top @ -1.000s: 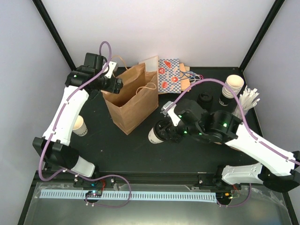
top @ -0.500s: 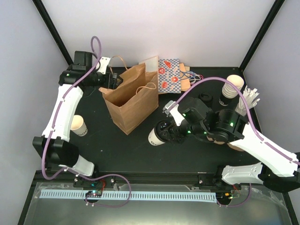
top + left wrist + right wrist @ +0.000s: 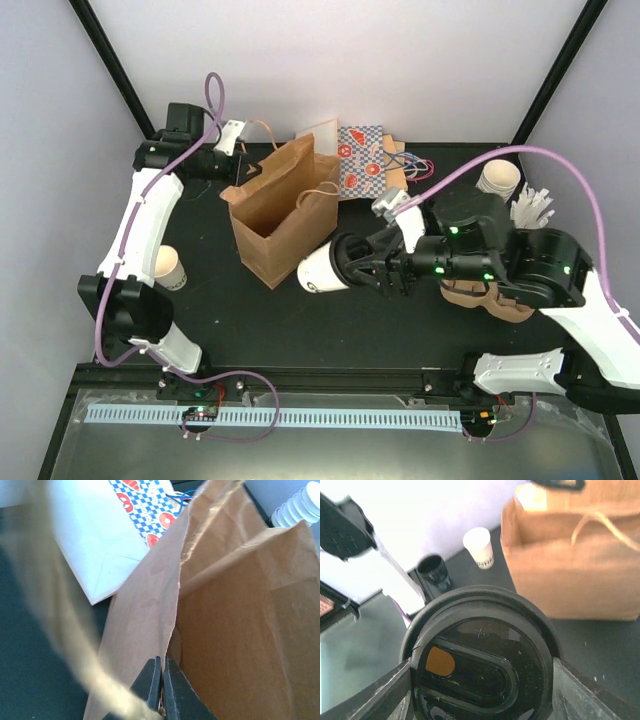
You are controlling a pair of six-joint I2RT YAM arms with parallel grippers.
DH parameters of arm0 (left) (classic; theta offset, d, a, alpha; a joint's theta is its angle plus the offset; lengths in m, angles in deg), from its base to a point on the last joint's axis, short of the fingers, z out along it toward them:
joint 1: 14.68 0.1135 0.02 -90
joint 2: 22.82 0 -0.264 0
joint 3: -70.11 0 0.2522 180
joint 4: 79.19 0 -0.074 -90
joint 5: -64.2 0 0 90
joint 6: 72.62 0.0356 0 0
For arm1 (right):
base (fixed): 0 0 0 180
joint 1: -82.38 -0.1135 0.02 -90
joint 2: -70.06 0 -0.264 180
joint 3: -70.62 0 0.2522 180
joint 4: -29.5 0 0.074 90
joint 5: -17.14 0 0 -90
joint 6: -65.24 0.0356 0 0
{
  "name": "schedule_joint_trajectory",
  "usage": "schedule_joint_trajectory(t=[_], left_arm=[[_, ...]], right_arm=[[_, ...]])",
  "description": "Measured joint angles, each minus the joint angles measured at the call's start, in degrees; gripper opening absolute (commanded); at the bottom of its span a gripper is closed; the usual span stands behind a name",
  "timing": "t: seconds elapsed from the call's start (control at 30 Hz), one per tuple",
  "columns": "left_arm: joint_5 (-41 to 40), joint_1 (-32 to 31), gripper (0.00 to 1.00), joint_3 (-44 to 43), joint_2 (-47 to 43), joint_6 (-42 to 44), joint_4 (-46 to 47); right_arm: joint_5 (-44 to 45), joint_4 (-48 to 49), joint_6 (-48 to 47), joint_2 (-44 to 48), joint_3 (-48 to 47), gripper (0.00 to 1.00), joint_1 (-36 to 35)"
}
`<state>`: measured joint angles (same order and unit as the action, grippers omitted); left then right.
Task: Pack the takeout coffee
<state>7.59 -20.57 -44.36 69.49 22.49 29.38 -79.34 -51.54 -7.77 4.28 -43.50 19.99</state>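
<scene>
White walls and black frame posts close in a black counter [image 3: 250, 310], where a brown paper bag [image 3: 285, 215] stands left of centre with its mouth open. At the upper left of the overhead frame, the left pincer [image 3: 238, 172] has its jaws pressed together on the bag's rim, pinching a single paper wall.

The takeout coffee [image 3: 322, 270] sits just right of the bag, tipped on its side with its base toward the bag and its black lid toward the wrist. It seems clear of the counter. The right pincer [image 3: 352, 262] is clamped across the lid end, one finger on each side in the wrist view.

The likely trouble is at the bag's mouth. The cup's base could catch the near wall or the twine handle [image 3: 318, 186] and push the bag over, since only one thin edge is held. That paper could also slip or tear out of the pinch. A sideways cup gripped near its lid may twist or shed the lid, and if it is full it may leak.
</scene>
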Motion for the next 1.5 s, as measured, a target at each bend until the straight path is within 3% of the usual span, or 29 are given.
schedule_joint_trajectory(t=[0.3, 0.57, 0.8, 0.97, 1.1, 1.5], left_arm=[[-0.8, -6.2, 0.02, 9.0, -11.8, 0.1, 0.9], [-5.6, -13.5, 0.01, 19.7, -27.1, -0.1, 3.3], [-6.3, -16.7, 0.02, 25.2, -35.2, -1.5, 5.9], [-7.3, -20.4, 0.02, 28.9, -36.2, -2.8, 7.1], [-8.9, -23.8, 0.01, 30.9, -36.5, -3.6, 8.1], [-18.7, -31.1, 0.02, 27.2, -36.0, -2.5, 8.1]], right_arm=[[3.3, 4.7, -0.5, -3.1, -14.1, 0.58, 0.0], [11.6, 9.5, -3.7, -4.6, -15.0, 0.58, 0.0], [11.0, 11.6, -5.8, -3.6, -0.9, 0.58, 0.0], [9.3, 12.7, -5.6, -2.0, 14.3, 0.56, -0.1], [10.1, 12.1, -4.6, -1.9, 19.9, 0.56, -1.1], [15.3, 12.6, -4.3, -3.3, 19.6, 0.56, -5.8]])
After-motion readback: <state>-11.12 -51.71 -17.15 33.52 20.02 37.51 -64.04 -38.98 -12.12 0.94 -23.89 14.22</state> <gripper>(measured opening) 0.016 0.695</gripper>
